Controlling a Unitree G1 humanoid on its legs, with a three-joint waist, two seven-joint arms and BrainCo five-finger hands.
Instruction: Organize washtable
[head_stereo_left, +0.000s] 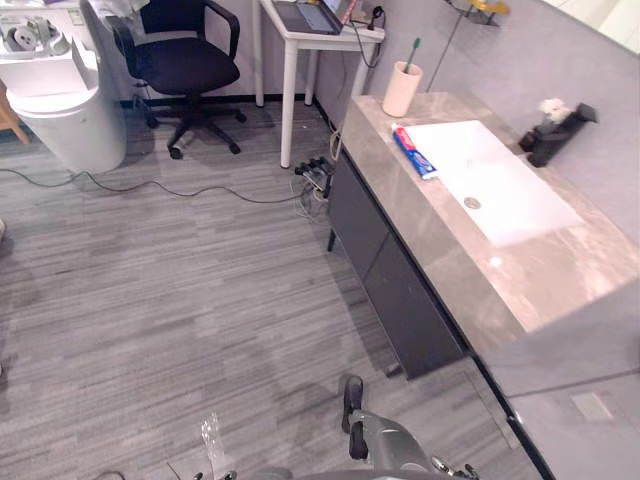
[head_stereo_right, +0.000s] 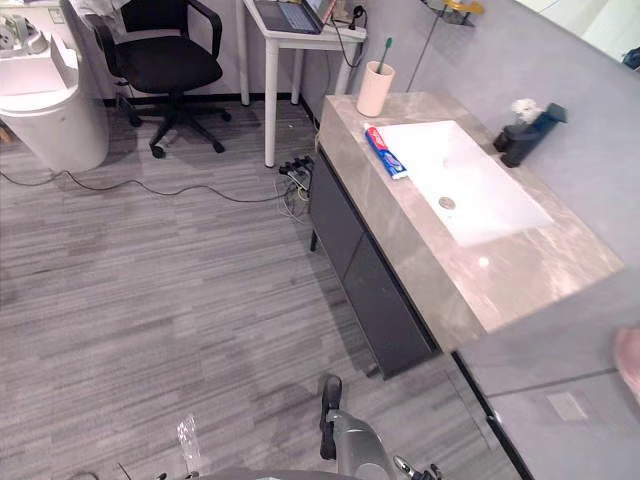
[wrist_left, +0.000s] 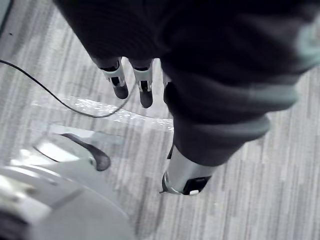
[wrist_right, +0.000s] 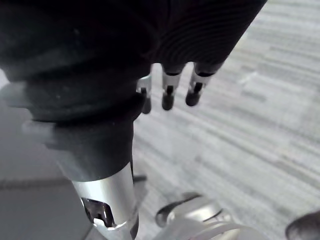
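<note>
The left robot hand (wrist_left: 144, 86), seen from its own wrist, hangs above the grey wood-grain plank floor (head_stereo_left: 180, 300). Its silver, dark-tipped fingers are straight and relaxed and grasp nothing. A crumpled sheet of clear plastic film (wrist_left: 100, 107) lies on the floor below them. The right robot hand (wrist_right: 168, 95) is likewise released, fingers straight over the floor, touching nothing.

In the head views, the right half of the frame holds a grey-brown stone-look surface (head_stereo_left: 440, 255) on a dark cabinet (head_stereo_left: 390, 280), set against a grey wall. A white rectangular basin (head_stereo_left: 500, 180) is sunk into it. A red, white and blue toothpaste tube (head_stereo_left: 413, 152) lies flat on the surface along the basin's left rim; its lettering is too small to read. At the surface's far corner, upper centre of the frame, a beige cylindrical cup (head_stereo_left: 402, 90) stands upright with a green-handled toothbrush (head_stereo_left: 411, 55) in it. A black angular tap (head_stereo_left: 562, 132) stands at the basin's right side, with a small white object (head_stereo_left: 553, 107) just beside it. At the top of the frame stands a black wheeled office chair (head_stereo_left: 185, 60), and at the upper left a white toilet.
</note>
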